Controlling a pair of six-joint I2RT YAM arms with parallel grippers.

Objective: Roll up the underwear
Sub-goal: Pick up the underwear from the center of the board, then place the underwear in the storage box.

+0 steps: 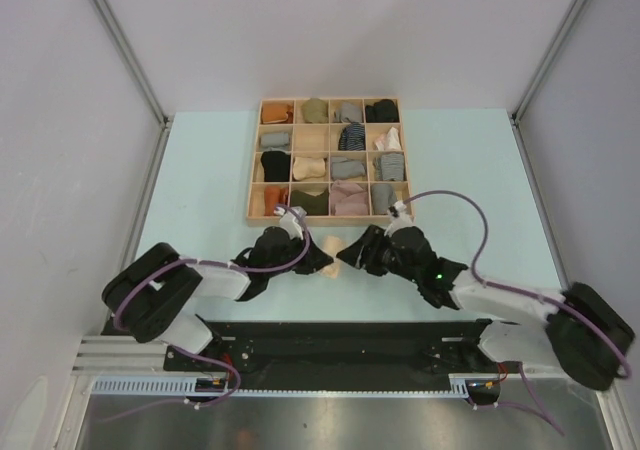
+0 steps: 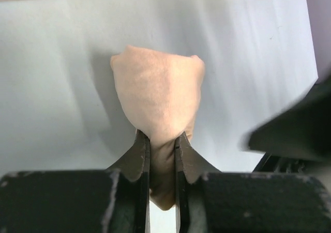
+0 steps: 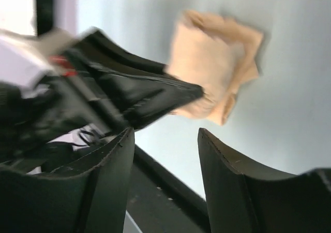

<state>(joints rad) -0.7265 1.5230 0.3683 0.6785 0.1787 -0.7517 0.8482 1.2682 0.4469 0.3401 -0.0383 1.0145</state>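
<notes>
pale blue-green table [image 1: 200, 190] under white walls, with a wooden tray [image 1: 252, 185] of compartments at the far side. on the left, the left gripper [image 2: 161, 137] is clenched on the near end of the cream underwear [image 2: 158, 83], a small folded bundle lying on the table between the arms, near the tray. it looks light, soft and limp, likely to spring loose, so pinch across all layers. on the right, the right gripper [image 3: 164, 134] has its jaws apart, holding nothing, just beside the bundle.

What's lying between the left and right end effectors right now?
The pale cream underwear, seen in the top view. The left end effector is shut on it; the right end effector stands open beside it.
</notes>
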